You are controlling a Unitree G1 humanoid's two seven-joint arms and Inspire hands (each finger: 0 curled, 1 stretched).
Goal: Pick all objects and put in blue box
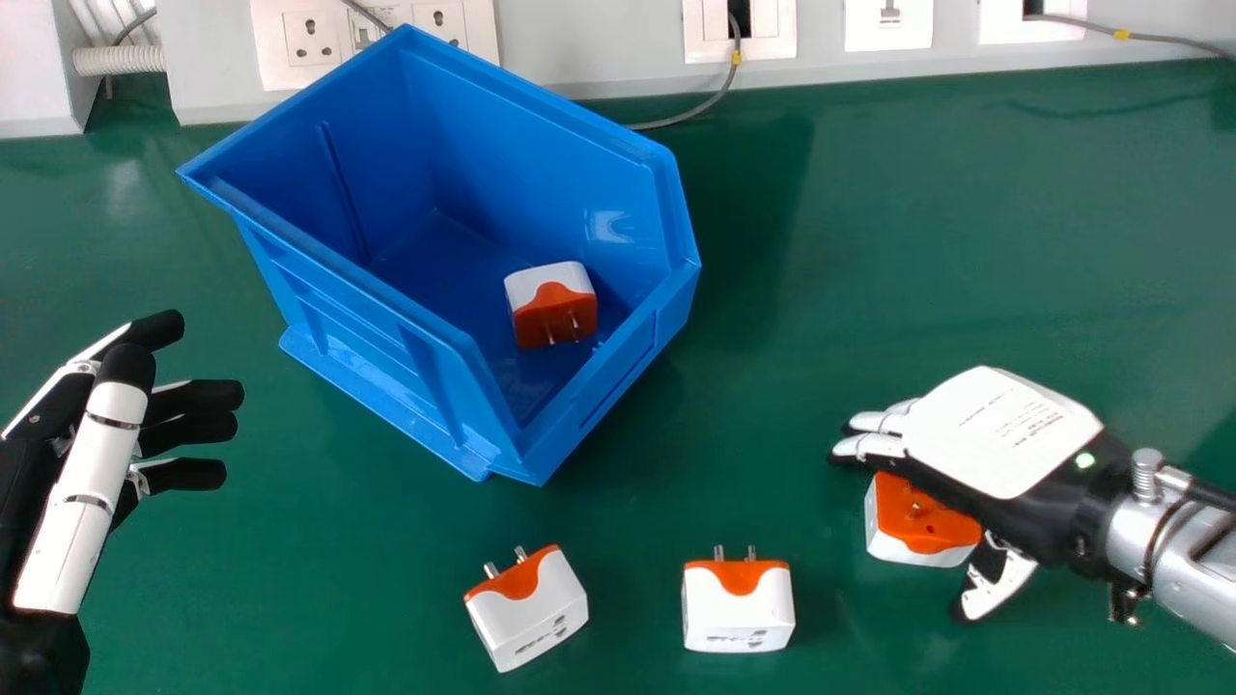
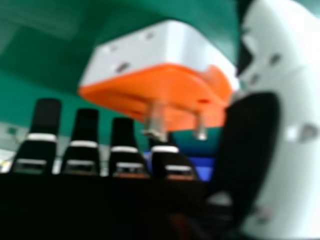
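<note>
Left hand: silver-forearmed robot's black-and-white left hand (image 1: 82, 483), between eight and nine o'clock in the head view, fingers loosely extended, holding nothing.
Box: angular blue plastic box (image 1: 377, 357) at ten o'clock.
Angled plug: white plastic adapter with orange pin face (image 1: 531, 613), between six and seven o'clock on the smooth green tabletop (image 1: 319, 569), metal pins towards eleven.
Boxed plug: white-and-orange plastic adapter (image 1: 552, 301) inside the box, at its four o'clock.
Straight plug: white plastic adapter with orange top edge (image 1: 739, 610), five o'clock, pins towards twelve.
Covered plug: orange-faced white plastic adapter (image 1: 922, 531), four o'clock, partly beneath the right hand (image 1: 999, 434).
Right hand: black-and-white, open, fingers extended and thumb apart; cannot tell whether it touches the covered plug.
</note>
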